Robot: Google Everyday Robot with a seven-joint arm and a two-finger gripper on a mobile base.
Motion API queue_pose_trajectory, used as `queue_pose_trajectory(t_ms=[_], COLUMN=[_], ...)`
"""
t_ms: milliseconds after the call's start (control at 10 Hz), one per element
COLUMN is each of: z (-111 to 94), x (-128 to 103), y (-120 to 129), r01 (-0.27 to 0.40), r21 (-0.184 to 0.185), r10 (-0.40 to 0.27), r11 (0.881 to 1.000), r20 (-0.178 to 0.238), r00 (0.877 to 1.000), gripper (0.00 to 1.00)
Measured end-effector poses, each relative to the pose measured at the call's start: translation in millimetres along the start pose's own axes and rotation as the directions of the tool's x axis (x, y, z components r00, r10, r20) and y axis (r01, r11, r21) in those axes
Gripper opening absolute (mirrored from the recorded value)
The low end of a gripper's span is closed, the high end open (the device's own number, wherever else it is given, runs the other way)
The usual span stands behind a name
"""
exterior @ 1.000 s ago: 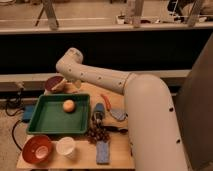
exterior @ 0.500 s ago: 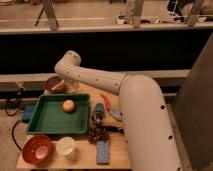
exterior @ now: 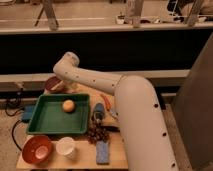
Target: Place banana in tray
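The green tray (exterior: 50, 125) lies on the left half of the small wooden table, with a round orange fruit (exterior: 68, 105) inside near its far rim. I cannot make out a banana anywhere. My white arm (exterior: 95, 80) reaches from the lower right up and left over the table and bends down at its far end. My gripper (exterior: 70, 88) hangs there just behind the tray's far rim, beside a dark red bowl (exterior: 53, 84). It is mostly hidden by the wrist.
An orange bowl (exterior: 36, 148) and a white cup (exterior: 66, 146) stand in front of the tray. Dark grapes (exterior: 97, 134), a blue sponge (exterior: 102, 151), an orange carrot-like thing (exterior: 106, 102) and a dark blue object (exterior: 98, 113) lie to its right. A blue flat box (exterior: 27, 113) lies to its left. A dark counter runs behind.
The arm's bend has dropped slightly and its thick segment has shifted to the left. The things on the table have not moved.
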Motion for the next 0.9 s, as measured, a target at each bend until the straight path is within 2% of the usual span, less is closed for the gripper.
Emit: queue_pose_trajectory(t_ms=[300, 700, 900], z=[7, 5, 2], x=[-4, -8, -16], y=[4, 11, 14], r01=[-0.001, 0.004, 0.012], r21=[0.006, 0.018, 0.023], r10=[0.001, -0.005, -0.013], r11=[1.000, 1.000, 1.000], r20=[0.011, 0.031, 0.044], r00=[1.000, 0.999, 0.999], gripper=[0.63, 0.26, 0.19])
